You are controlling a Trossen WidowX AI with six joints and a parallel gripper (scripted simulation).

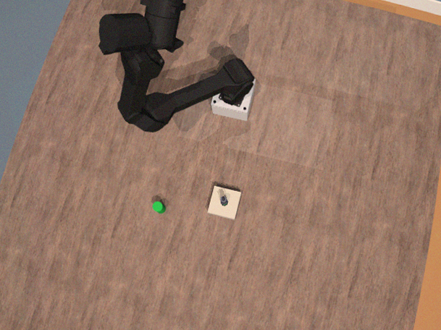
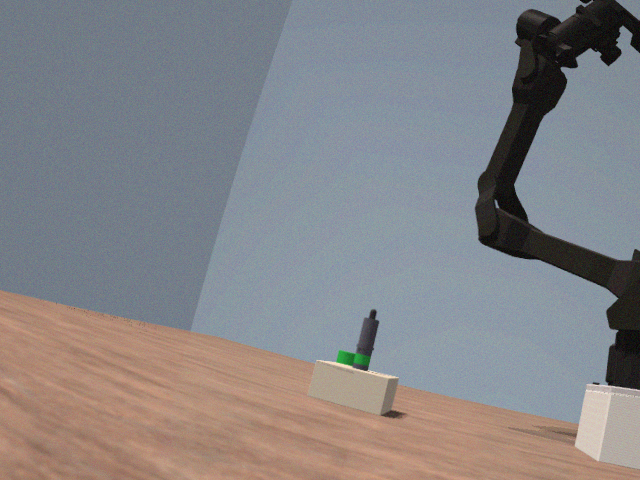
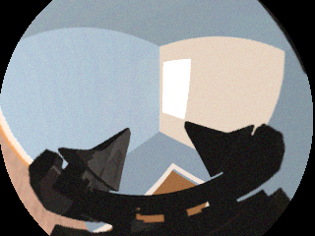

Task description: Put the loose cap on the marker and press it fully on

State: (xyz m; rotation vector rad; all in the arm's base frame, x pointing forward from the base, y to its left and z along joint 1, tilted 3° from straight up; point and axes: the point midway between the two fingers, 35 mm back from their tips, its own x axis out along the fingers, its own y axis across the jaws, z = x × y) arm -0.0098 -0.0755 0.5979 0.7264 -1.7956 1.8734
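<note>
The green cap (image 1: 158,206) (image 2: 345,357) stands loose on the table, left of the holder block in the top view; in the exterior view its lower part is hidden behind the block. The dark marker (image 1: 223,200) (image 2: 367,335) stands upright in the cream holder block (image 1: 229,212) (image 2: 348,387), bare tip up, with a green band low on its body. My gripper (image 3: 157,128) is open in the wrist view, with nothing between its fingers. It is raised high and far from the cap and marker; its fingertips are outside the top and exterior views.
The black arm (image 1: 193,91) (image 2: 516,139) rises from its white base (image 1: 229,112) (image 2: 620,423), folded back away from the holder block. The wooden table's (image 1: 285,255) (image 2: 155,413) left edge shows in the top view. The wrist camera faces the room's walls.
</note>
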